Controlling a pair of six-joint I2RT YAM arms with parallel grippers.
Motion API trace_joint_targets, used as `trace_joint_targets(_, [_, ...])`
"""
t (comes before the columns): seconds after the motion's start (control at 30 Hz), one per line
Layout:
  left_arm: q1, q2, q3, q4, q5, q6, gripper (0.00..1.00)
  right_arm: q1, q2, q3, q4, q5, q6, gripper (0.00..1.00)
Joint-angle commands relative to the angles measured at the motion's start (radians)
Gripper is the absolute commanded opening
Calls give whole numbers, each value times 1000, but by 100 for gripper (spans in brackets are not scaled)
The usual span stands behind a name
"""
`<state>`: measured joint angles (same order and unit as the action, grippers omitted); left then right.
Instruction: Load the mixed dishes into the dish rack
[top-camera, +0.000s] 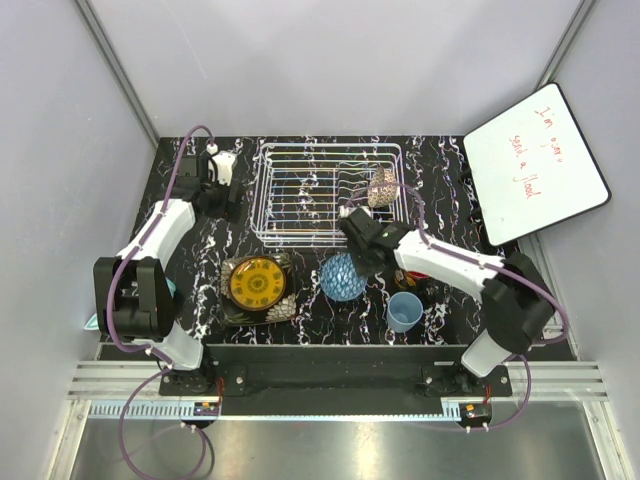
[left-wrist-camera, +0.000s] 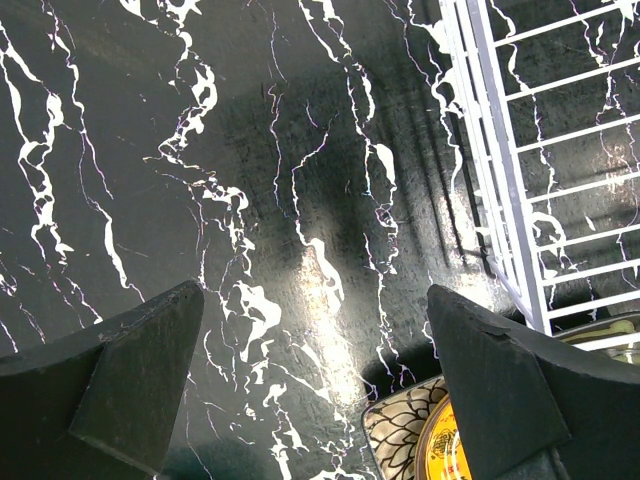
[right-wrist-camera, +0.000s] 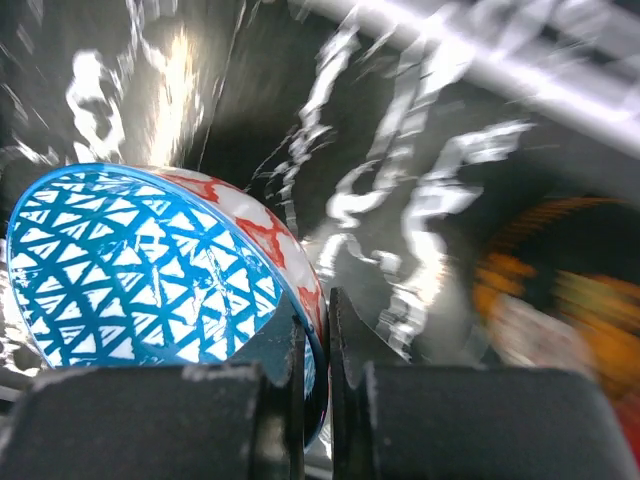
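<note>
**Right arm.** The right gripper has its fingers drawn together on the rim of the blue patterned bowl, one inside the rim and one outside. The bowl is tilted in the wrist view. Whether it rests on the tabletop cannot be told. From above, it sits mid-width, between the near edge and the dish rack.

**Left arm.** The left gripper hangs with its fingers wide apart and nothing between them, over bare tabletop just off the rack's left side.

**Other dishes.**
- The yellow-orange patterned round plate lies on the dark patterned squarish plate, left of the bowl.
- The light-blue cup stands upright near the near edge, right of the bowl.
- The pinkish-white speckled bowl stands on edge in the rack's right part.

**Surroundings.** A white board leans off the far right corner.
</note>
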<state>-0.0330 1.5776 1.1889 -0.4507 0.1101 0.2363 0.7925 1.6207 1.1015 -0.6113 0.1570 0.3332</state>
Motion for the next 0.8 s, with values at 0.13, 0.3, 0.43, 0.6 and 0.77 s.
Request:
trace_joint_targets(0.13, [15,-22,34,27,23,8,99,1,-127,472,-315,510,-8,0])
trace_joint_targets(0.3, [16,-22,26,27,20,5,99,-6,65,694,-461,831,-16,0])
trace_joint_targets(0.43, [18,-21,25,27,20,8,99,-30,293,855,-736,1048,79,0])
trace_joint_targets(0.6, [19,-21,26,27,19,9,99,-38,429,904,-872,1070,201,0])
trace_joint_targets(0.77, [21,-13,26,27,23,1,99,-50,442,853,-867,1084,211,0])
